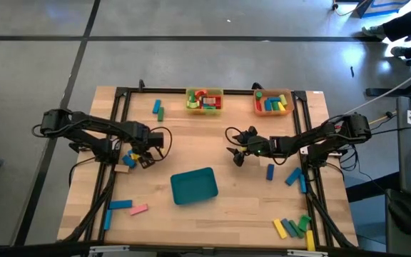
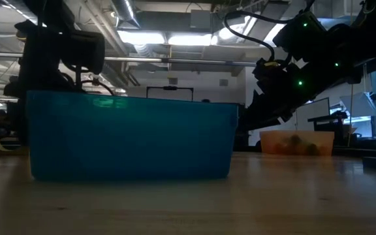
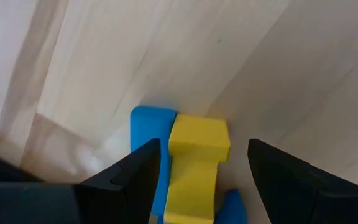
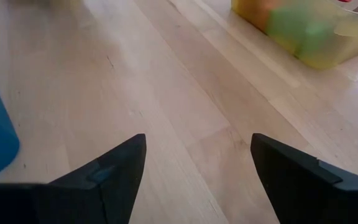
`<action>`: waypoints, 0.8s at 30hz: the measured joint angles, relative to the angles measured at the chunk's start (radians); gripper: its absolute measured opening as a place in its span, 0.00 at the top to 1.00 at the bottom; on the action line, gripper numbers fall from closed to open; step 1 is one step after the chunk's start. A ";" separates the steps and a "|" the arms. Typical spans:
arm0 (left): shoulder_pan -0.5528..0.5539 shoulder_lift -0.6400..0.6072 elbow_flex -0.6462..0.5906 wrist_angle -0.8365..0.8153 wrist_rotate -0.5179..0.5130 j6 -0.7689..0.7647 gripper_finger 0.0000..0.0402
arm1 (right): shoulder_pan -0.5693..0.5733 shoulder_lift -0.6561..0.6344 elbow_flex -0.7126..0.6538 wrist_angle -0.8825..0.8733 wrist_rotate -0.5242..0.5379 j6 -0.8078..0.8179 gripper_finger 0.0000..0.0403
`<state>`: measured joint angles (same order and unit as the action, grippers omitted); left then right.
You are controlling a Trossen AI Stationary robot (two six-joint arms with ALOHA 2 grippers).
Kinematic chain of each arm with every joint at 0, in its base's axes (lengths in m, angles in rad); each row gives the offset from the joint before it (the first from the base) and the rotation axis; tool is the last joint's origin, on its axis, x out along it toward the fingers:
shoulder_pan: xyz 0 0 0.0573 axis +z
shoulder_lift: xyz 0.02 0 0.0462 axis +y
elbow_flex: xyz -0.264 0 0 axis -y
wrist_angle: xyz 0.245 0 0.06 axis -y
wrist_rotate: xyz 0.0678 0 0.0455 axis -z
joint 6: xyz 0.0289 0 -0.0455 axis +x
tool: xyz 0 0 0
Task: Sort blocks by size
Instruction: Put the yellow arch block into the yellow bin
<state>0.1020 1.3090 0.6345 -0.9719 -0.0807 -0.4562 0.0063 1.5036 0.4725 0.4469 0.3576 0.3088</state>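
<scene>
Both arms reach inward over the wooden counter in the high view, and of all that shows they stand closest to the lens. At about 9 o'clock from the teal tray, the left hand hovers over a small yellow-and-blue cluster of blocks. At about 2 o'clock from that tray, the right hand hangs over bare wood, well apart from any block. Two fuller trays stand along the far edge: the yellow tray at 12 o'clock and the orange tray between 1 and 2 o'clock. Loose blocks lie at the near corners and to the right.

Seen level from the low view, the teal tray fills the foreground, with the orange tray small behind it to the right; no block shows clearly.

Between the spread fingers in the left wrist view lies a yellow block, its long axis running away from the wrist and in line with the gap. A blue block touches its side. The fingers stand wide apart and grip nothing, so by my reading the left arm is the one placed to take the piece.

Wide-parted fingers in the right wrist view frame only bare wood; that hand is empty.
</scene>
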 joint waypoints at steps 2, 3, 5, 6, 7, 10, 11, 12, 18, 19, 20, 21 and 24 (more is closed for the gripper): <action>0.000 0.000 -0.007 0.024 0.001 0.001 0.44 | 0.000 0.000 0.000 0.000 0.000 0.000 0.28; 0.000 0.000 -0.008 0.026 0.001 0.004 0.44 | 0.000 0.000 0.000 0.000 0.000 0.000 0.28; 0.000 0.000 -0.015 0.025 0.001 0.019 0.45 | 0.000 0.000 0.000 0.000 0.000 0.000 0.28; 0.000 0.000 -0.020 0.026 -0.001 0.022 0.46 | 0.000 0.000 0.000 0.000 0.000 0.000 0.28; 0.001 0.000 -0.024 0.023 -0.003 0.021 0.47 | 0.000 0.000 0.000 0.000 0.000 0.000 0.28; 0.004 -0.001 -0.034 0.026 -0.008 0.011 0.53 | 0.000 0.000 0.000 0.000 0.001 0.000 0.28; 0.004 -0.002 -0.035 0.027 -0.010 0.009 0.55 | 0.000 0.000 0.000 0.000 0.001 0.000 0.28; 0.004 -0.002 -0.035 0.028 -0.011 0.008 0.57 | 0.000 0.000 0.000 0.000 0.001 0.000 0.28; 0.004 -0.002 -0.035 0.034 -0.004 0.004 0.69 | 0.000 0.000 0.000 0.000 0.001 0.000 0.28; 0.004 -0.002 -0.035 0.035 -0.003 0.004 0.70 | 0.000 0.000 0.000 0.000 0.001 0.000 0.28; 0.004 -0.002 -0.035 0.035 -0.003 0.004 0.71 | 0.000 0.000 0.000 -0.001 0.001 0.000 0.28; 0.004 -0.002 -0.034 0.035 -0.003 0.004 0.71 | 0.000 0.000 0.000 -0.003 0.001 0.000 0.28; 0.002 0.003 -0.012 0.035 0.007 0.005 0.70 | 0.000 0.000 0.000 -0.003 0.001 0.000 0.28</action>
<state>0.1036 1.3119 0.6228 -0.9370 -0.0737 -0.4508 0.0059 1.5036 0.4725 0.4442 0.3584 0.3088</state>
